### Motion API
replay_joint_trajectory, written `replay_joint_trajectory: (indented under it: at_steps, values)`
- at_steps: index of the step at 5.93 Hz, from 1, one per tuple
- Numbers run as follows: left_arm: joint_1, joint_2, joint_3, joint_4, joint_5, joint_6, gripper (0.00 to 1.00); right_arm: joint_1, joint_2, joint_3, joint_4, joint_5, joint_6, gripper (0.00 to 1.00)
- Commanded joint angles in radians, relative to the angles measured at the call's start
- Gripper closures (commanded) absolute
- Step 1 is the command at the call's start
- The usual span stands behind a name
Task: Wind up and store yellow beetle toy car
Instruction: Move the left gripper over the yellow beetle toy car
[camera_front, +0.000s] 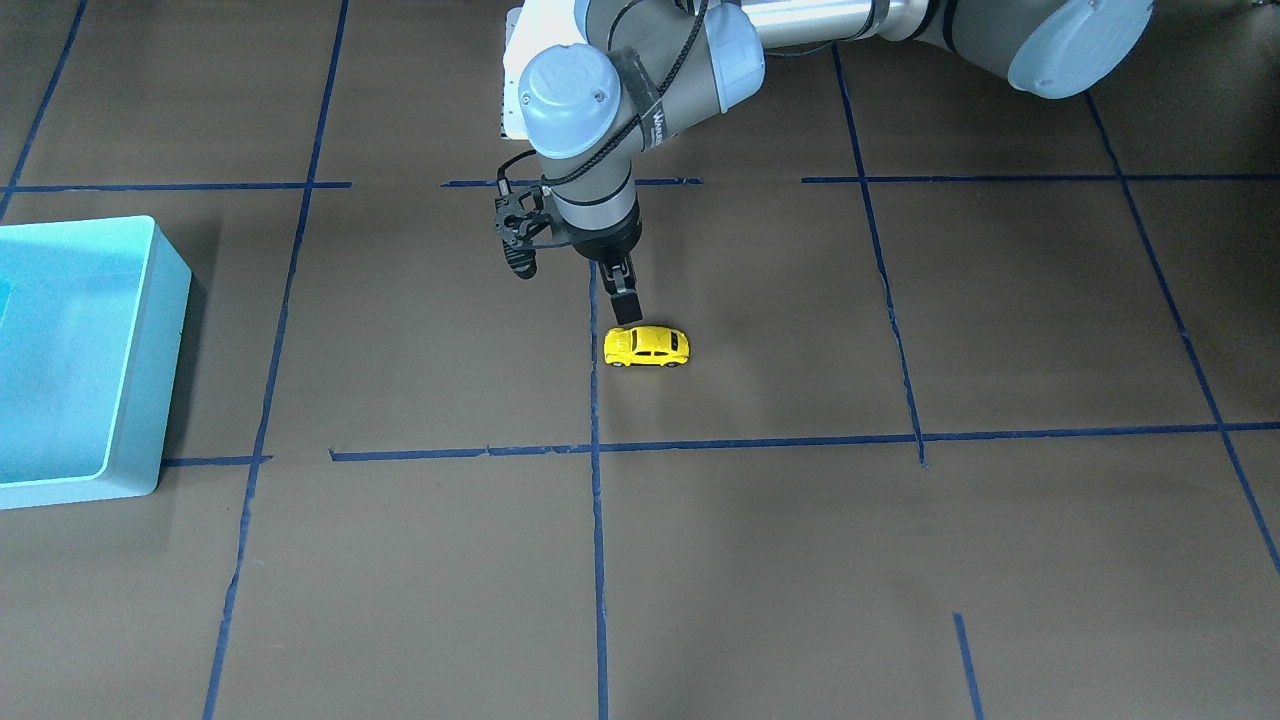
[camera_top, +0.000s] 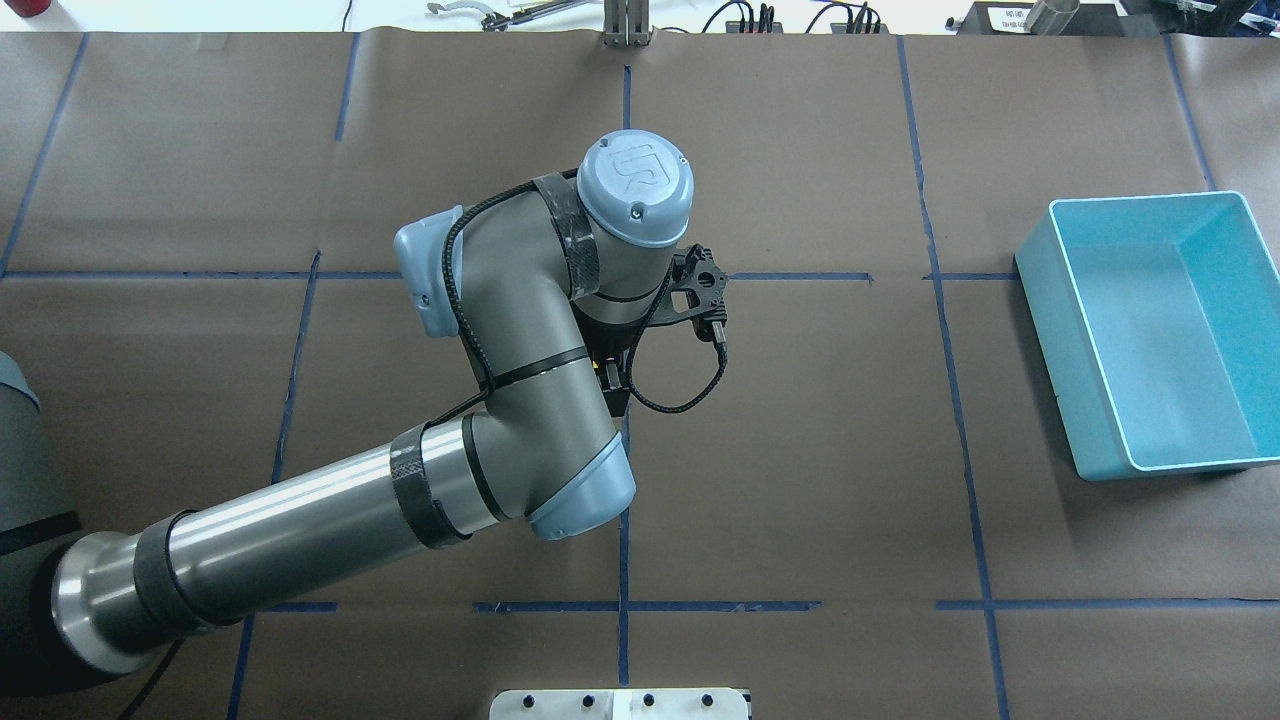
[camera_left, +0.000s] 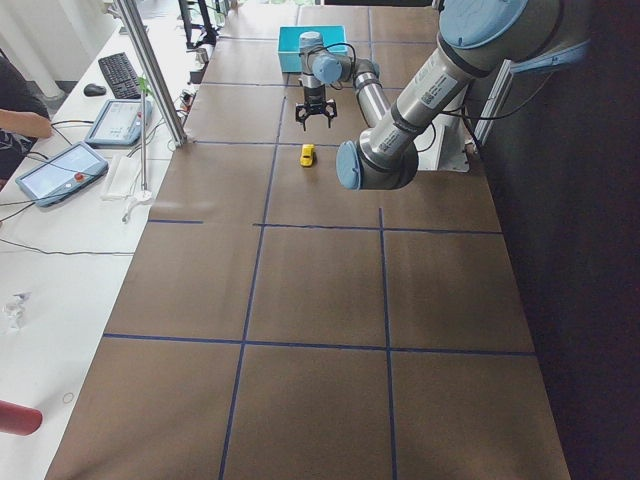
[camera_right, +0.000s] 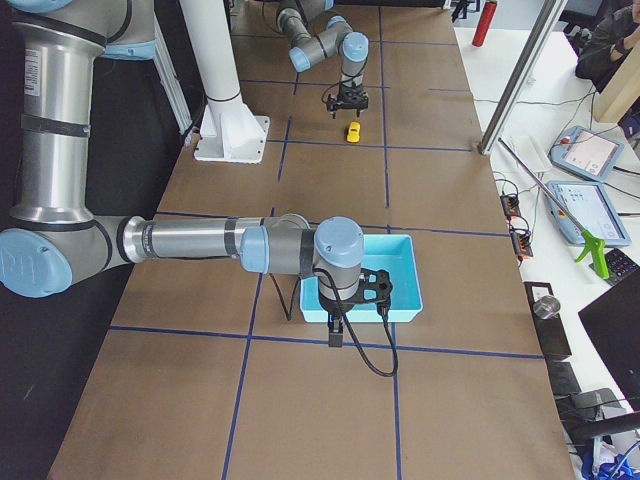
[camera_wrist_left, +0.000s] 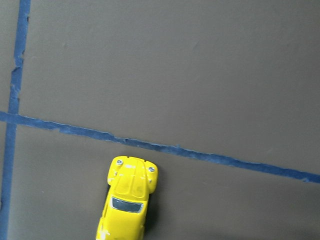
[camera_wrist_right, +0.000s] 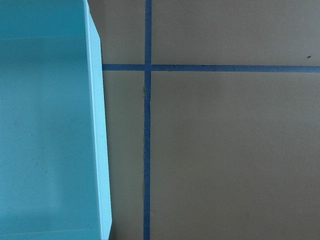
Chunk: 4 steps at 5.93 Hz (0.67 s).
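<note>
The yellow beetle toy car (camera_front: 646, 346) stands on its wheels on the brown table near the middle. It also shows at the bottom edge of the left wrist view (camera_wrist_left: 127, 205), and small in the side views (camera_left: 307, 155) (camera_right: 353, 132). My left gripper (camera_front: 622, 310) points down, hovering just on the robot's side of the car without touching it. Its fingers look spread and empty. In the overhead view my left arm hides the car. The turquoise bin (camera_top: 1070, 350) (camera_front: 172, 380) is empty. My right gripper (camera_right: 335, 335) hangs by the bin's outer side; I cannot tell whether it is open.
Blue tape lines grid the brown table cover. The bin's rim (camera_wrist_right: 100, 150) fills the left of the right wrist view. A white mounting plate (camera_top: 620, 703) sits at the robot's edge. A metal post (camera_left: 150, 70) and tablets stand on the operators' side.
</note>
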Motion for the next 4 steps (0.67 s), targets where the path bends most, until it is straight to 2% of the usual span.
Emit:
replay_joint_trajectory:
  at_steps: [1, 2, 4]
  values:
    - [0.009, -0.018, 0.088, -0.077, 0.096, 0.062, 0.00, 0.000, -0.002, 0.000, 0.001, 0.000, 0.000, 0.00]
    - [0.011, -0.013, 0.090, -0.077, 0.124, 0.121, 0.00, 0.000, -0.002, 0.002, 0.001, 0.002, 0.000, 0.00]
    - [0.034, -0.006, 0.103, -0.078, 0.133, 0.122, 0.00, 0.000, -0.002, 0.002, 0.001, 0.002, 0.000, 0.00]
